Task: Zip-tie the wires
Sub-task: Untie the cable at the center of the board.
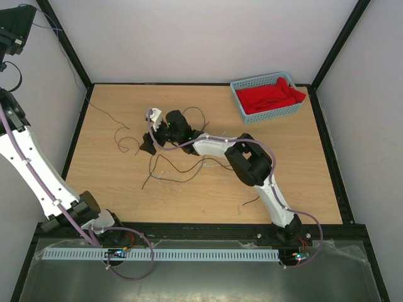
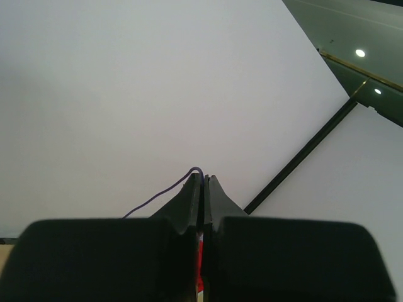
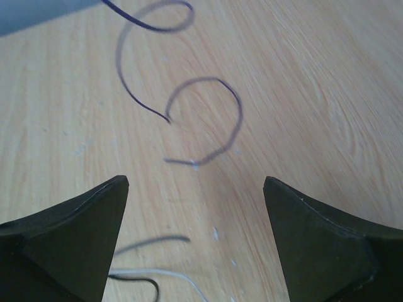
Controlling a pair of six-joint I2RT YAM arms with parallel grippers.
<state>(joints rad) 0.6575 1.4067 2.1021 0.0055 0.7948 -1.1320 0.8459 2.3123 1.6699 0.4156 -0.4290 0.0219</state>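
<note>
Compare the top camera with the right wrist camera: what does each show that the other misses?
Top only: the blue basket holding red cloth, and the left arm raised off to the side. Right wrist only: the right gripper open in close-up, and a pale thin strand low between its fingers. Both: curly dark wires on the wooden table.

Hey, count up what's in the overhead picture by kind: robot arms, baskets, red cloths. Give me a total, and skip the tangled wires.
Robot arms: 2, the left arm and the right arm
Blue basket: 1
Red cloth: 1, lying in the basket
Total: 4
</note>
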